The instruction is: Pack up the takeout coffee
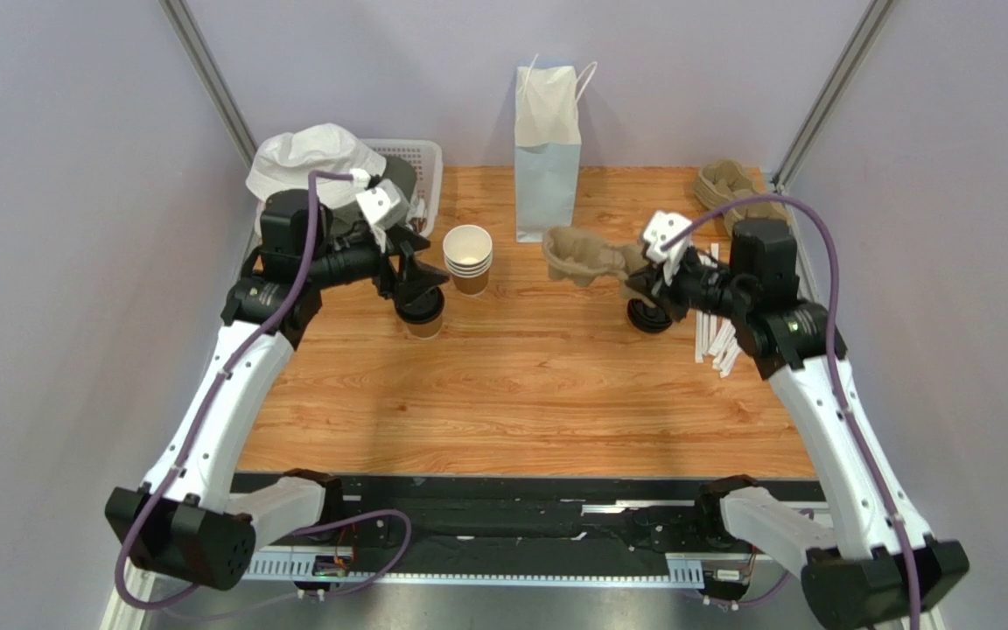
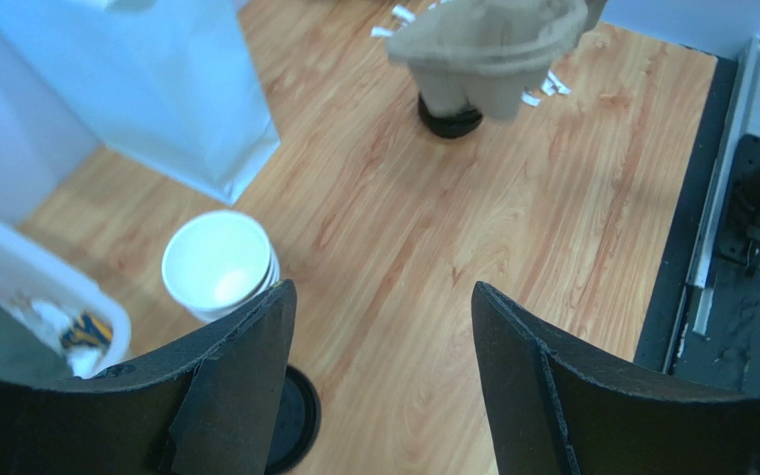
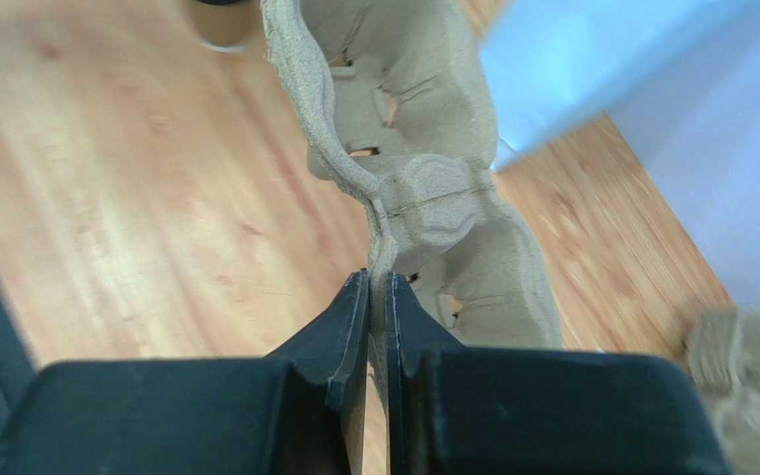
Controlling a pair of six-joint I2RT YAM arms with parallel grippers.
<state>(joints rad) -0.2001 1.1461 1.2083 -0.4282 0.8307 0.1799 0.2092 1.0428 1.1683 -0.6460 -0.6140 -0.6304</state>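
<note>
The takeout coffee (image 1: 423, 315), a small paper cup with a black lid, stands on the wooden table left of centre. My left gripper (image 1: 413, 280) is open high above the table. In the left wrist view (image 2: 384, 289) the jaws stand wide apart, and the cup's lid (image 2: 293, 421) shows partly behind the left finger. My right gripper (image 1: 658, 272) is shut on the rim of a brown pulp cup carrier (image 1: 586, 255) and holds it above the table. The right wrist view shows the fingers (image 3: 378, 284) pinching the carrier's edge (image 3: 424, 188).
A white paper bag (image 1: 548, 138) stands upright at the back centre. A stack of lidless cups (image 1: 469, 256) stands right of the coffee. Loose black lids (image 1: 650, 316) and white sticks (image 1: 717, 344) lie at right. More carriers (image 1: 730, 184) sit back right, and a basket (image 1: 420, 160) back left.
</note>
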